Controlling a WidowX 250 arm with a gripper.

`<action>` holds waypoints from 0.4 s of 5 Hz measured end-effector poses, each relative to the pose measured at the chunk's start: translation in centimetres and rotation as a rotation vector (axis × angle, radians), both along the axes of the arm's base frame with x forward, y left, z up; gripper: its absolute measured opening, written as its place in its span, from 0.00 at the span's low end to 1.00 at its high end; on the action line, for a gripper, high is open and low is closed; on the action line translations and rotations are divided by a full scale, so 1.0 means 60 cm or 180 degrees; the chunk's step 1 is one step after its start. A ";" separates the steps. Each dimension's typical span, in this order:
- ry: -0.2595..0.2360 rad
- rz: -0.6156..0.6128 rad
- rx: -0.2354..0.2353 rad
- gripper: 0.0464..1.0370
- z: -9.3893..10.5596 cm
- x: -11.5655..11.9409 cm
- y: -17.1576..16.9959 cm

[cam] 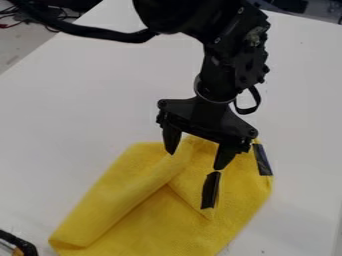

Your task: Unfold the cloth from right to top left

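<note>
The unfolding looks not finished to me: the yellow cloth lies on the white worktop, in the lower middle of the view, and a part of it is folded over itself. A thick, soft fold runs slantwise from near the claw down to the lower left, and beside it a pointed flap lies over the lower layer. The lower and left parts are spread rather wide, so I would judge that some area is open, but this flap and the fold remain to be opened toward the top left. How much was done by the robot, I cannot say. The claw hangs over the upper part of the cloth with its two fingers well apart, and no cloth seems to be clamped; whether the tips touch the fabric, I cannot tell. The cloth appears fluffy and flexible, like a towel, with rounded outer edges and small wrinkles. One dark, smooth strip is on the flap near its point, and another dark strip, slightly shiny, is at the right edge. Both look flatter than the fabric.
</note>
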State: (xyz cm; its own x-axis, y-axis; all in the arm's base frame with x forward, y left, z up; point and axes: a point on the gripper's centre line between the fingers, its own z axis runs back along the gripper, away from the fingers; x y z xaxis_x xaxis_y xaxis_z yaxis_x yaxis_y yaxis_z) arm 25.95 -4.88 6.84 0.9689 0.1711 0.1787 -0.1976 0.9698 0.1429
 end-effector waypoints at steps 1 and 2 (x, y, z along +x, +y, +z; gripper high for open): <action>0.0084 0.0023 0.0025 0.96 -0.013 -0.006 0.002; 0.0080 0.0109 -0.0023 0.96 -0.031 -0.016 -0.021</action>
